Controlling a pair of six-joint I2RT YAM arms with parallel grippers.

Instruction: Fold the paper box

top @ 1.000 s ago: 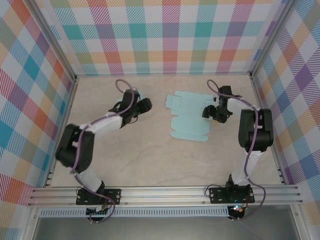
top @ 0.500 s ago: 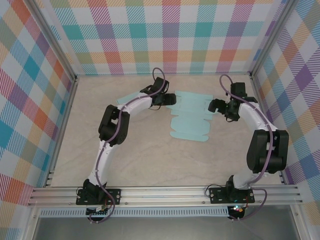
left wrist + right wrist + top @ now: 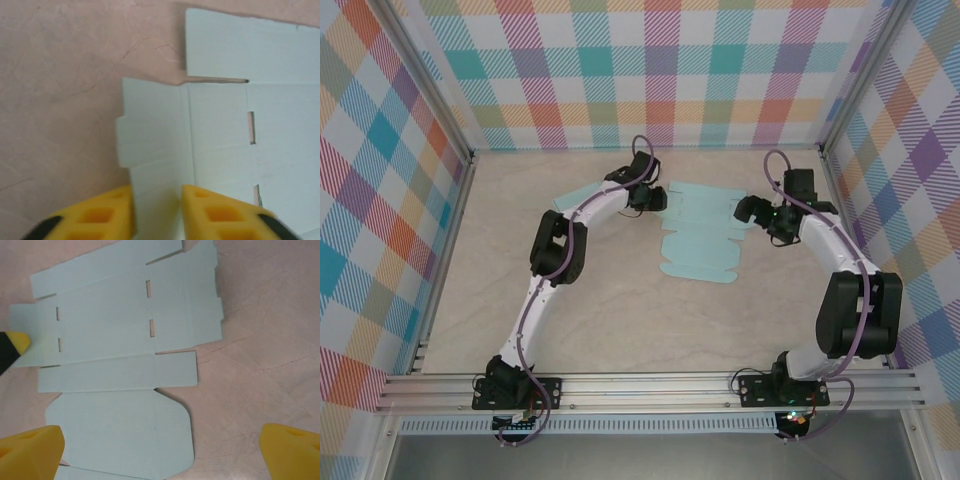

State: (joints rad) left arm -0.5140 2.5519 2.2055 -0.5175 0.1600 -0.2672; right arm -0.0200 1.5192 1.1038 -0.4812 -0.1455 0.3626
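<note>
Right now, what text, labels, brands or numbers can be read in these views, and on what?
None can be read.
The paper box is plain pale blue card, only slots and creases.
The plaid walls and the wooden table bear no lettering.

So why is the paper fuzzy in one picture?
Left wrist view: very close, so the paper box and yellow fingers look soft, with a shadow under one flap. Right wrist view: farther off, creases and slots look crisp. Top view: even light, no glare.
</note>
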